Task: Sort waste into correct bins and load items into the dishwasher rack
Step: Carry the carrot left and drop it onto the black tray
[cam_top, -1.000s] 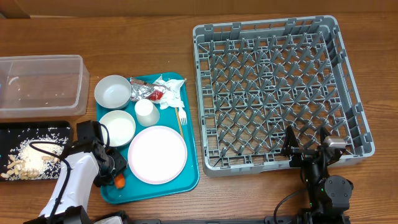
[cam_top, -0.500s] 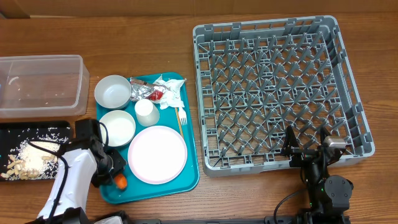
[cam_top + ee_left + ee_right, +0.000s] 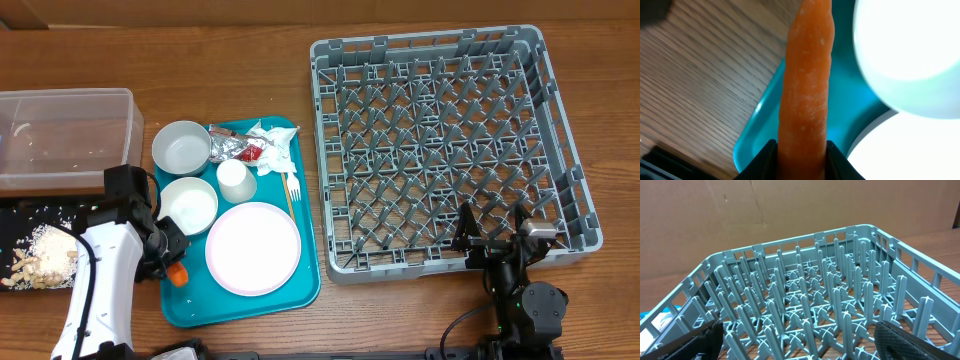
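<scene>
My left gripper point(image 3: 173, 270) is shut on the small orange carrot point(image 3: 807, 90), which hangs over the left edge of the teal tray point(image 3: 300, 290). On that tray lie a white plate point(image 3: 253, 248), two white bowls point(image 3: 181, 147) point(image 3: 188, 204), a cup point(image 3: 235, 177), a fork point(image 3: 292, 190), a crumpled napkin point(image 3: 272, 140) and a foil wrapper point(image 3: 235, 148). The black tray point(image 3: 20, 205) with pale scraps point(image 3: 40, 258) lies just left of my left arm. Behind it stands the clear tub point(image 3: 65, 135). My right gripper point(image 3: 493, 238) is open at the near edge of the grey dishwasher rack point(image 3: 450, 140).
Bare wooden table point(image 3: 240, 70) runs along the back and between the teal tray and the rack. In the right wrist view the rack's upright pegs point(image 3: 805, 295) fill the space ahead, and a brown cardboard wall point(image 3: 765, 210) stands behind.
My left gripper has risen with the carrot and moved left and back, from the tray's front left corner towards its left edge. The right arm has not moved.
</scene>
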{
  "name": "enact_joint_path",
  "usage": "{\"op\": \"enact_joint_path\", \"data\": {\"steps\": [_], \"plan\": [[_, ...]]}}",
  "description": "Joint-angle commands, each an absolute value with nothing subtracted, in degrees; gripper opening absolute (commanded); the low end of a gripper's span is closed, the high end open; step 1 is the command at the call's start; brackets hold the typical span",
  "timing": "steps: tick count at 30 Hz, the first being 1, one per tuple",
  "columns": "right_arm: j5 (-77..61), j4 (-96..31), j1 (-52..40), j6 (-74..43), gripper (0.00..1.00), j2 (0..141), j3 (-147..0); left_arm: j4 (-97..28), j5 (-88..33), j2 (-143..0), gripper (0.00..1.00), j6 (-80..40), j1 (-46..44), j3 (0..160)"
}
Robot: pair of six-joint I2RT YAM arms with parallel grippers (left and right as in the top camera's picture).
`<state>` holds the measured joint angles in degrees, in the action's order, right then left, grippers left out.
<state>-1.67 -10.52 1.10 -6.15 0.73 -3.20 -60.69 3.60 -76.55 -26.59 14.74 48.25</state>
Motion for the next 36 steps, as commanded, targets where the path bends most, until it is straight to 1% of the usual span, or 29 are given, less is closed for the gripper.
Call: {"op": "enact_joint_path", "data": {"steps": [1,6,10,15,22,25,27,30,36], "plan": [[-1.72,-10.33,1.30,-5.96,1.00,0.16,-2.94,-60.58,6.46,-76.69,0.05,-25.91,15.16,51.55],[-1.72,-10.33,1.30,-5.96,1.00,0.16,-2.94,-59.68,6.39,-76.69,0.06,-26.41,16.91,54.48],[-1.72,-10.33,1.30,-5.96,1.00,0.16,-2.94,-58.72,6.42,-76.69,0.06,-26.39,20.97,56.36],[-1.72,-10.33,1.30,-5.96,1.00,0.16,-2.94,-54.17,6.37,-76.77,0.09,-26.35,30.48,56.42],[-1.72,-10.33,1.30,-5.96,1.00,0.16,-2.94,-46.04,5.65,-76.77,0.09,-26.52,42.92,56.42],[-1.72,-10.33,1.30,-5.96,1.00,0.16,-2.94,-44.34,2.94,-77.28,0.09,-30.44,46.48,56.42],[-1.72,-10.33,1.30,-5.96,1.00,0.16,-2.94,-42.74,2.26,-78.19,0.10,-32.53,47.79,56.42],[-1.72,-10.33,1.30,-5.96,1.00,0.16,-2.94,-39.51,2.42,-80.05,0.14,-33.23,48.62,56.42],[-1.72,-10.33,1.30,-5.96,1.00,0.16,-2.94,-33.93,2.52,-84.20,0.15,-33.26,48.75,56.42]]}}
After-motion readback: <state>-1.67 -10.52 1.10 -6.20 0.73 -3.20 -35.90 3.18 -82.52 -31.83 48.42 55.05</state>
